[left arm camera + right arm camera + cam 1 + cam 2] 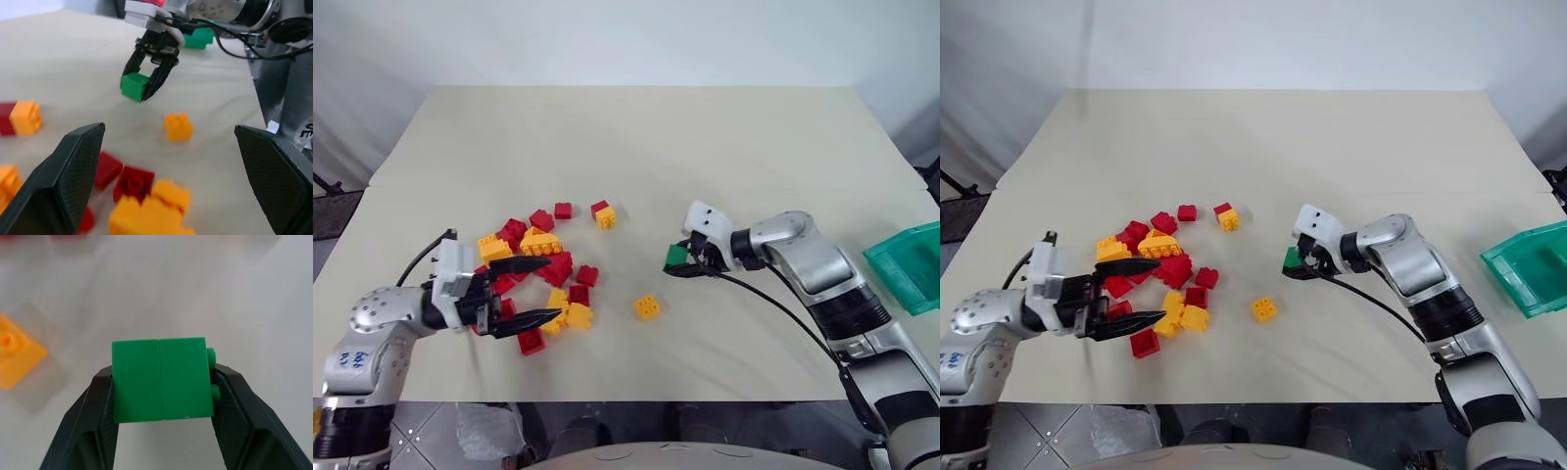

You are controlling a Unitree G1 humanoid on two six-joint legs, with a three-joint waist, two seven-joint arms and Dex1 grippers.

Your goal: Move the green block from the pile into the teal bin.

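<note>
The right gripper [683, 264] is clamped on the green block [676, 257], right of the pile [540, 266] and just above the table [636, 147]. The left gripper [534, 291] hangs with jaws apart over the pile's near side. The teal bin [907, 264] sits at the far right edge.

Smooth plastic green block [161, 379]; matt table [705, 147], translucent, seemingly plastic teal bin [913, 262].

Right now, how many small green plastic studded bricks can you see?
1. The small green plastic studded brick sits between the right gripper's closed fingers, right of the red-and-yellow brick pile. Others could be buried in that pile.
</note>
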